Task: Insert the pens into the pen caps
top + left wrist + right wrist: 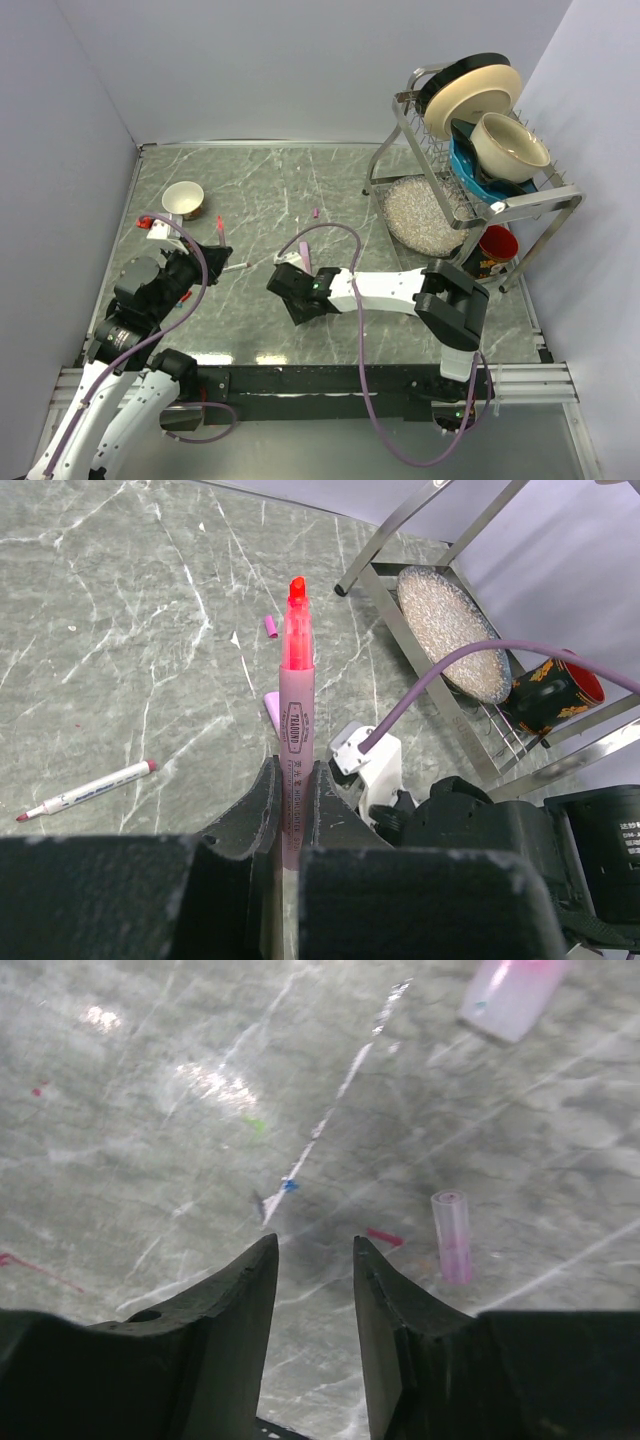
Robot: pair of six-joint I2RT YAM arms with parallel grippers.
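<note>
- Left tool (293, 815) is clamped hard on a pale pink highlighter pen with a bare red-orange tip (297, 710). The barrel is pinched between its two dark fingers (262, 805), and the tip points away from the wrist, up off the grey marble-look bench (100, 630).
- Right tool (315, 1260) is loose, with its jaws partway apart and only bench showing through the gap. It hangs low over the bench; can't tell if the tips touch it.
- A small see-through pink tubular cap (453, 1235) stands upright on the bench just beside the right tool's right-hand finger, not touching it.
- A fatter pale lilac cap (515, 995) lies further out ahead of that tool, blurry in the wrist view.
- A thin white pen with pink ends (90, 790) lies flat on the bench between the two tools.
- One more tiny pink cap (270, 627) lies on its own mid-bench, well apart from both tools.
- Containers: a small round white bowl with a brown outside (183, 198) stands at the back left, and its inside just reads white from above.
- The metal wire dish rack (540, 202) on the right holds a big cream plate (480, 95) on edge and a cream bowl (510, 145) sitting in a blue dish (475, 175).
- A sparkly silver round plate (420, 210) sits under the rack with a black mug (497, 243) with a gold pattern near it; the mug is red inside.
</note>
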